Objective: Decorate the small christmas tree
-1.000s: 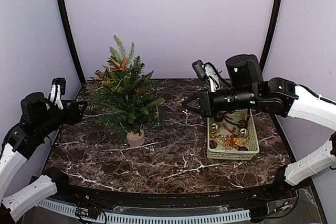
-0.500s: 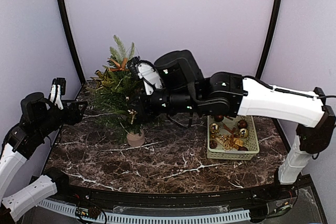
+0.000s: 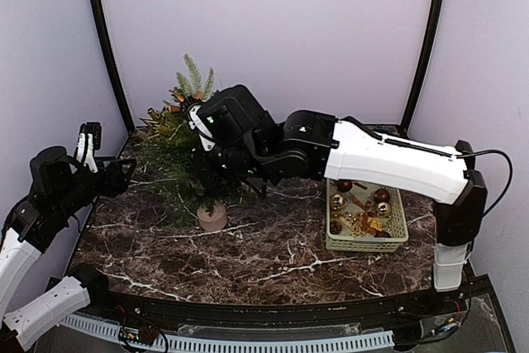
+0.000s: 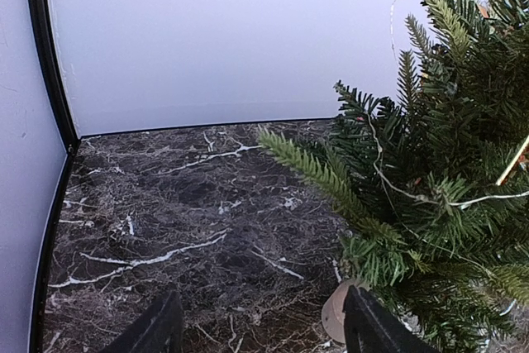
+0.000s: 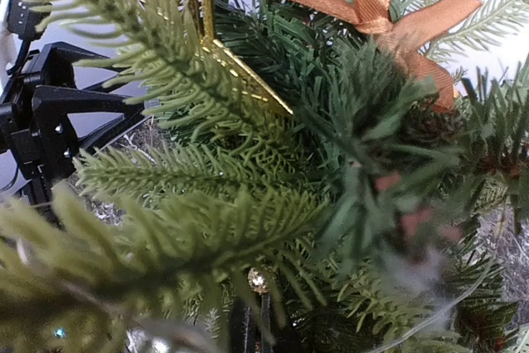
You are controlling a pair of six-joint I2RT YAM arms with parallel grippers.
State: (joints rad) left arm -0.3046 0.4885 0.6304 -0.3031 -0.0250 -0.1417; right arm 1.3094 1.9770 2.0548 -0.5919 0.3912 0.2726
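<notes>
This is a robotics lab cell, not anyone's living room. Two white-and-black machines, the left arm (image 3: 25, 241) and the right arm (image 3: 397, 159), are bolted at the near edge of a dark marble-patterned bench (image 3: 273, 262). Plain pale lilac panels (image 3: 273, 31) wall it in on three sides, joined by black posts (image 3: 103, 39). A white cable track (image 3: 248, 342) runs along the front rail, with loose wiring (image 3: 140, 335) beside it. The small christmas tree (image 3: 186, 150) stands there like a stage prop.

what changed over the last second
The right arm swung left from over the basket to the small christmas tree, pushing the shut right gripper in among its branches. The open left gripper, tree and basket stayed put.
</notes>
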